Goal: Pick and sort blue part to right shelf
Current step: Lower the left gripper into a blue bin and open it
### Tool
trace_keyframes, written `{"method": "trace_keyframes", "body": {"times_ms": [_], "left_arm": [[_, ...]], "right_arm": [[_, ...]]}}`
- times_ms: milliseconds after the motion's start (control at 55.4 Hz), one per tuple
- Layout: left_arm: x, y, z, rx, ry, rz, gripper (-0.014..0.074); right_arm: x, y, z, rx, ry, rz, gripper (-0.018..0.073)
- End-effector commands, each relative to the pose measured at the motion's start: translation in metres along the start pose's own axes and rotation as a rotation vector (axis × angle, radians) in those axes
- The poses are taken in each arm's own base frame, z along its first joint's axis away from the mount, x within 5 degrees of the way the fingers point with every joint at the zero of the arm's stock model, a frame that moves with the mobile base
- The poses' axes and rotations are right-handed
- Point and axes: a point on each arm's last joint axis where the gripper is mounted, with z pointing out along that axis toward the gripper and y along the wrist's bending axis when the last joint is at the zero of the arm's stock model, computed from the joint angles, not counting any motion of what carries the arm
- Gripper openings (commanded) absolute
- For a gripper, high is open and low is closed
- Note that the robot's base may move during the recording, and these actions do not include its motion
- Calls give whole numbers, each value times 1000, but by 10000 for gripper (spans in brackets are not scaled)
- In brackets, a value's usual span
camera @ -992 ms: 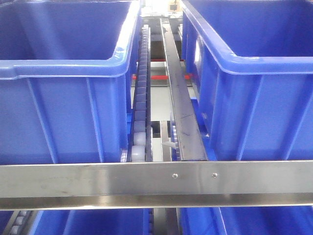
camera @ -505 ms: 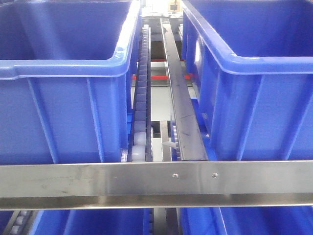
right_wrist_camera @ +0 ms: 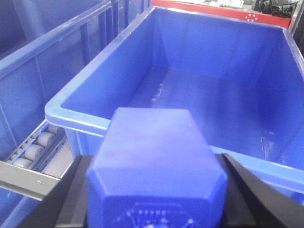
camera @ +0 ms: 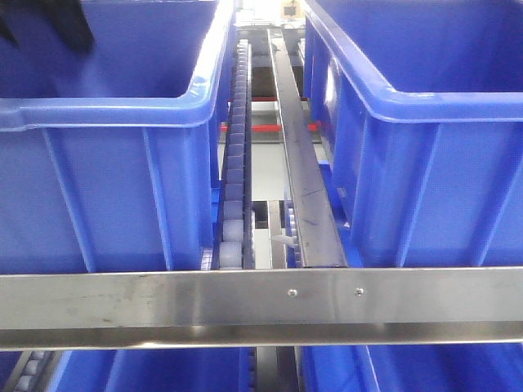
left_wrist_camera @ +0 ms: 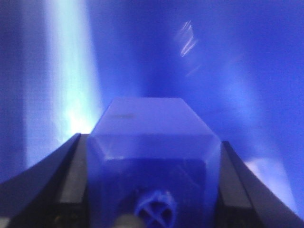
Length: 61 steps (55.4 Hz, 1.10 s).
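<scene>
The right shelf (camera: 261, 306) is a steel rack with a flat front rail and large blue crates. My left gripper (left_wrist_camera: 151, 140) is shut on a blue part (left_wrist_camera: 147, 116), with blurred blue crate wall all around it. In the front view it is a dark shape (camera: 49, 20) over the left crate (camera: 106, 114). My right gripper (right_wrist_camera: 154, 164) is shut on a second blue part (right_wrist_camera: 149, 133), held just in front of the near rim of an empty blue crate (right_wrist_camera: 76, 116).
A grey roller track (camera: 234, 163) and a steel divider bar (camera: 302, 180) run between the left crate and the right crate (camera: 425, 106). More blue crates sit below the front rail. Rollers (right_wrist_camera: 35, 145) show left of the right gripper.
A dark gripper shape has come into the top left corner of the front view, over the left crate. The crates and the rack have not moved.
</scene>
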Motion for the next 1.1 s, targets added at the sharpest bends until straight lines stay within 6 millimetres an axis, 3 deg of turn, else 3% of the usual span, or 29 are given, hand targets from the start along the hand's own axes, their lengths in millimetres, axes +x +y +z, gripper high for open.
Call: {"method": "trace_keyframes", "body": {"times_ms": [0,180,253,415,613,776,938,1082], "left_arm": [[-26,0,1,-10,-29,9,305],[-34,-7,40,12,112,10,311],[-33,-6,50,58,147,-21,369],[-32,8,55,91,176,-102,587],[-28,25,55,75,226,-75,616],[-37,27,28,84,170,-38,602],[-49,32,-36,93,1,-42,538],[-40,36,-83,97,-118,-46,445]], "right_arm": [[-15,0,-1,-2,-92,-19,158],[-15,0,-1,-1,-91,-19,158],[-15,0,-1,-1,-89,-19,158],[-15,0,-1,-1,-88,-19,158],[-14,0,-1,0,-82,-19,158],[-14,0,-1,1,-73,-19,158],[-13,0,0,2,-62,-19,158],[-11,-1,0,4,-43,-19,158]]}}
